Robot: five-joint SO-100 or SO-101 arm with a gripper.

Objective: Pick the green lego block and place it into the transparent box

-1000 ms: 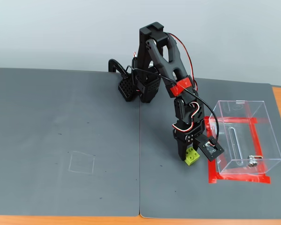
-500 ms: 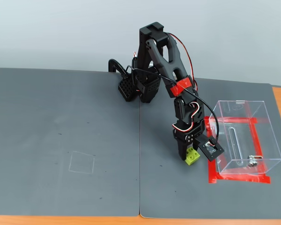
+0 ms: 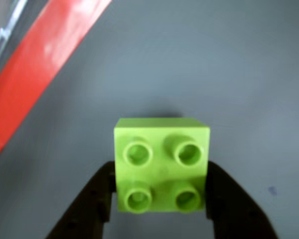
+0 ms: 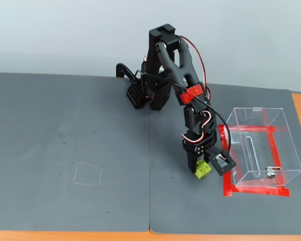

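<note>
The green lego block [image 3: 162, 164] is a lime 2x2 brick with its studs facing the wrist camera. My gripper [image 3: 159, 201] is shut on it, with one black jaw pressed against each side. In the fixed view the block [image 4: 203, 171] sits at the gripper's [image 4: 202, 167] tip, low over the dark mat. I cannot tell whether it touches the mat. The transparent box [image 4: 286, 145] stands just right of the gripper inside a red tape outline, open and with only a small metal fitting [image 4: 270, 174] on it. Its clear edge shows at the wrist view's top left [image 3: 1, 31].
Red tape [image 4: 256, 191] frames the box's footprint and crosses the wrist view as a diagonal band [image 3: 35, 69]. The arm's base [image 4: 155, 90] stands at the back of the grey mat [image 4: 65, 150]. A faint square outline [image 4: 88, 174] marks the mat on the left.
</note>
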